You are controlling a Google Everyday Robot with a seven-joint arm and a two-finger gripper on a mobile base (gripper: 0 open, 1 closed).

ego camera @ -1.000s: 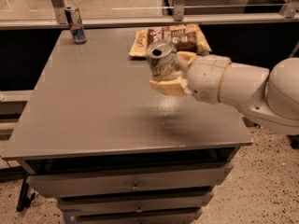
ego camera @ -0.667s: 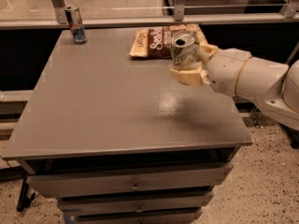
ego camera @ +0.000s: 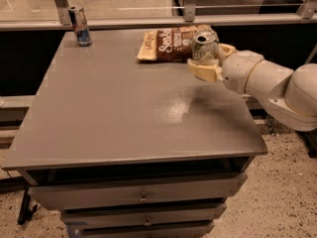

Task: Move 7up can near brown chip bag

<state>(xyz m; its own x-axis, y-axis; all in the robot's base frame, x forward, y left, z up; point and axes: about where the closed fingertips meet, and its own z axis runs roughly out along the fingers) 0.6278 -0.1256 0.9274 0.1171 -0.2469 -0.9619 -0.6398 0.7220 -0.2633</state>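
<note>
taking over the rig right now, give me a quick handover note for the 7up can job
The end effector is shut on the 7up can, at the back right of the table, apparently held above the surface.
The brown chip bag lies flat at the back edge, left of the can.
Done: can grasped and beside the bag.
Left: set the can down next to the bag, release, retract.
The slim can at the back left corner is not part of the job.

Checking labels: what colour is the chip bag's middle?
Dark brown, white lettering; camera view. Pincer grips 7up can by brown chip bag.
</note>
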